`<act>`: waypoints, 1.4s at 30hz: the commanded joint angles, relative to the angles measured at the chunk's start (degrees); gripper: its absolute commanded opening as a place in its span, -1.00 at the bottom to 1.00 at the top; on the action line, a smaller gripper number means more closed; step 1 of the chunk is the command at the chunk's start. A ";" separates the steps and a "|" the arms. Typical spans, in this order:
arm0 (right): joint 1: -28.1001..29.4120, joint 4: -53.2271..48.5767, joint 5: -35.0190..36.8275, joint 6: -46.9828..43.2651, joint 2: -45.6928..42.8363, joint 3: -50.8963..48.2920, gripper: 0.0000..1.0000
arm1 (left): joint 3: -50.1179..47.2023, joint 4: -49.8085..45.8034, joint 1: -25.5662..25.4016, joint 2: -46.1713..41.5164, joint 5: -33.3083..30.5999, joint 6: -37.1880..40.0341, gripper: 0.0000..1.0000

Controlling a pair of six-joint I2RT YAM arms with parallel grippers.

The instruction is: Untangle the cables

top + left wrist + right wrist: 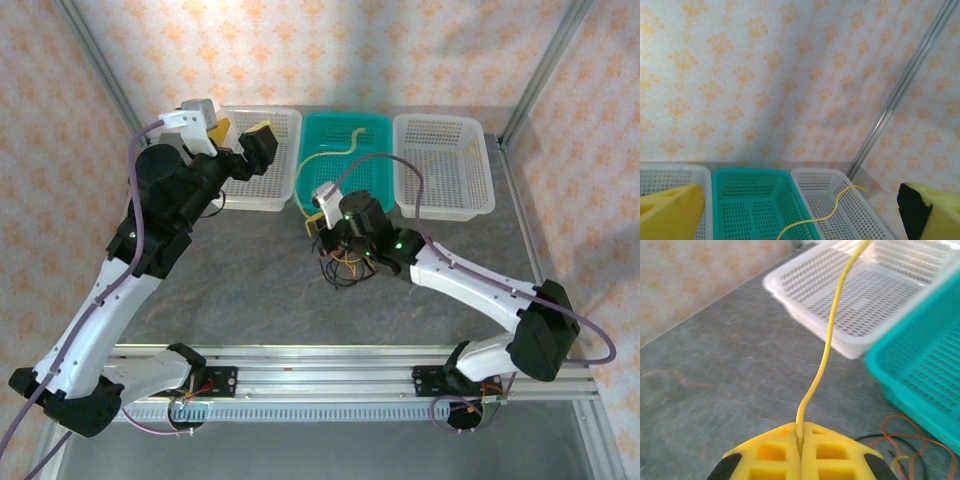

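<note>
Right hand [801,440]: closed, yellow pads pinched on the yellow cable [827,340]. In the right wrist view the cable leaves the seam between the pads and rises in a curve toward a white basket [805,295]. Which white basket it is, I cannot tell from that view.

Same view: a teal basket [920,360] sits on the right. Loose orange and black cables [905,437] lie on the grey worktop [715,365], below the pads.

Top view places the right hand [322,222] well above the worktop, at the near edge of the teal basket [310,170]. The dark tangle [340,268] is on the worktop [250,290] directly below the hand. A length of yellow cable [345,145] hangs in the air above the teal basket. The pinch itself is hidden there.

Left hand [243,135]: open, raised over the left white basket [280,170], holding nothing.

Left wrist view confirms it. The two yellow fingers [670,210] stand at opposite edges of the frame, with the left hand [800,215] gaping between them. Beyond them are three baskets in a row, the teal one [750,171] in the middle. The yellow cable [835,200] crosses in front of the teal basket's right rim and the right white basket [865,215].
</note>
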 commanded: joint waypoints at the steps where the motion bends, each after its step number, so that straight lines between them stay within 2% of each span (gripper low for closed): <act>1: -2.97 -1.06 5.96 5.03 -1.98 1.84 -1.00 | 0.52 -1.37 0.41 0.04 -1.74 1.44 0.99; 6: -7.61 -4.11 8.91 7.70 -2.95 4.74 -1.00 | -0.66 -3.99 0.48 1.99 -4.10 1.70 0.99; 14: -20.15 -7.27 5.69 13.10 -0.31 11.03 -1.00 | -3.59 -1.91 -1.23 6.90 -0.84 0.21 0.99; 18: -28.25 -7.72 -2.22 18.90 4.28 15.52 -1.00 | -3.83 -0.98 -5.07 9.80 -2.08 0.34 0.99; 26: -41.31 0.23 -19.15 34.44 14.50 19.10 -1.00 | -5.99 1.62 -10.33 13.96 -1.78 -1.83 0.99; 35: -46.11 7.03 -26.97 45.17 25.46 22.26 -1.00 | -6.47 1.98 -13.48 17.23 -2.27 -3.86 0.99; 42: -47.32 8.94 -27.36 49.21 31.66 25.20 -1.00 | -7.06 2.25 -14.32 18.51 -2.79 -4.88 0.99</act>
